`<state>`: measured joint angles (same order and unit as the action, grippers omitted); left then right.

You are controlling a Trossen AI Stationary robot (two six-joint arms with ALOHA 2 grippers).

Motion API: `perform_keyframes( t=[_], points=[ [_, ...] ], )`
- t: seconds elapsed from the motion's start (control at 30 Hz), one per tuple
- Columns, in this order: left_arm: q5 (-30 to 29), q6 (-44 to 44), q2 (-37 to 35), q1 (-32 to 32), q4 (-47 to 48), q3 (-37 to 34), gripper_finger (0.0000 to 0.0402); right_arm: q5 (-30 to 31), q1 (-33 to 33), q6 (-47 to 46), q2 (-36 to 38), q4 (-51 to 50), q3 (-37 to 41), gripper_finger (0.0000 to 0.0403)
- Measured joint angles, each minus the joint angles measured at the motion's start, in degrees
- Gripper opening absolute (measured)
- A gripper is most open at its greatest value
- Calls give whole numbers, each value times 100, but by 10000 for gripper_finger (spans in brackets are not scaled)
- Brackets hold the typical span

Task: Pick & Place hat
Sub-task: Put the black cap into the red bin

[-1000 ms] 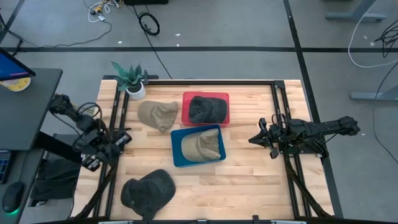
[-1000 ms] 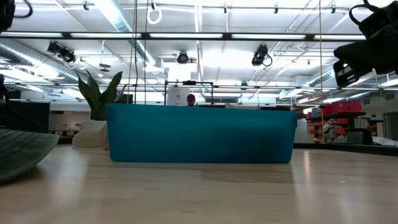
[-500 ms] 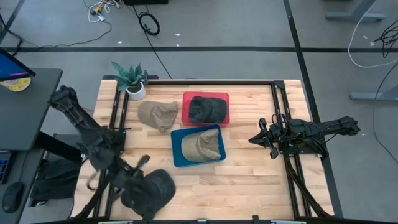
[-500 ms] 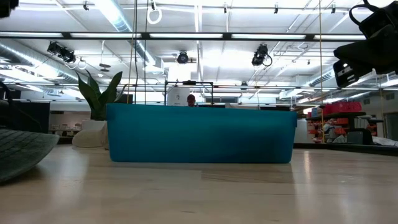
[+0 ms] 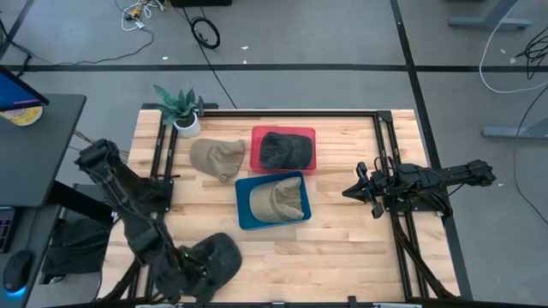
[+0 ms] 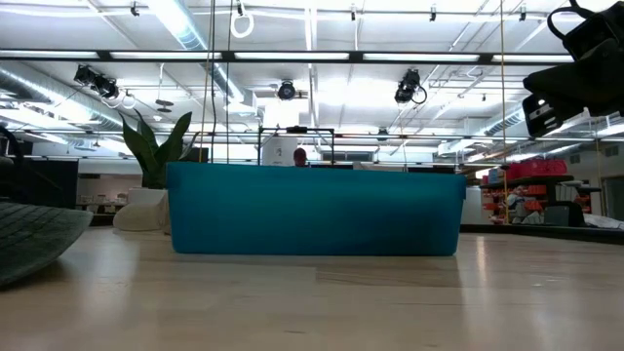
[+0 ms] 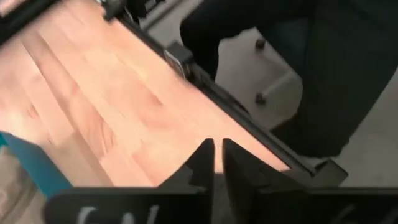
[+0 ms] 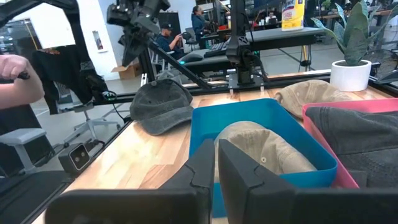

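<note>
A dark grey hat [image 5: 214, 257] lies crown-up on the table near its near-left corner, also visible in the right wrist view [image 8: 160, 104] and the low view [image 6: 34, 234]. My left gripper [image 5: 188, 272] hovers above this hat's left part, shut and holding nothing [image 7: 217, 155]. A tan hat [image 5: 217, 157] rests on the table by the plant. Another tan hat [image 5: 276, 201] sits in the blue bin [image 5: 242, 205], and a dark hat [image 5: 284, 150] in the red bin [image 5: 255, 154]. My right gripper [image 5: 347, 192] waits at the table's right side, shut [image 8: 216, 158].
A potted plant [image 5: 181, 109] stands at the far-left corner. Black frame rails [image 5: 384, 154] run along the table's sides. Bare wood lies near the blue bin and toward the right. A person's hand [image 8: 15, 65] shows beyond the table's near side, near an office chair.
My left arm has swung from the table's left edge toward the near edge and now stands over the dark grey hat. No hat has moved.
</note>
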<state>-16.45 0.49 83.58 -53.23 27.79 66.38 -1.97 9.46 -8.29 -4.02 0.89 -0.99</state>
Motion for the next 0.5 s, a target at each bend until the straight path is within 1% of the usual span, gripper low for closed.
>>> perform_keyframes(
  t=[0.1, 0.2, 0.3, 0.4, 0.5],
  points=[
    [-23, -168, 311, -5, 422, 281, 78, -1, -1, 0, -1, 0, 0, 27],
    [-28, -351, 528, -5, 704, 345, 127, 1, -1, 0, 1, 0, 0, 27],
    [-16, -735, 711, -3, 1253, 345, 171, -1, -1, 1, 0, 0, 0, 27],
    [145, -1143, 925, 33, 1891, 342, 199, 0, -1, 0, 0, 1, 0, 27],
    [250, -1334, 1116, 66, 2018, 342, 210, 1, 1, 0, -1, 0, 0, 27]
  ],
)
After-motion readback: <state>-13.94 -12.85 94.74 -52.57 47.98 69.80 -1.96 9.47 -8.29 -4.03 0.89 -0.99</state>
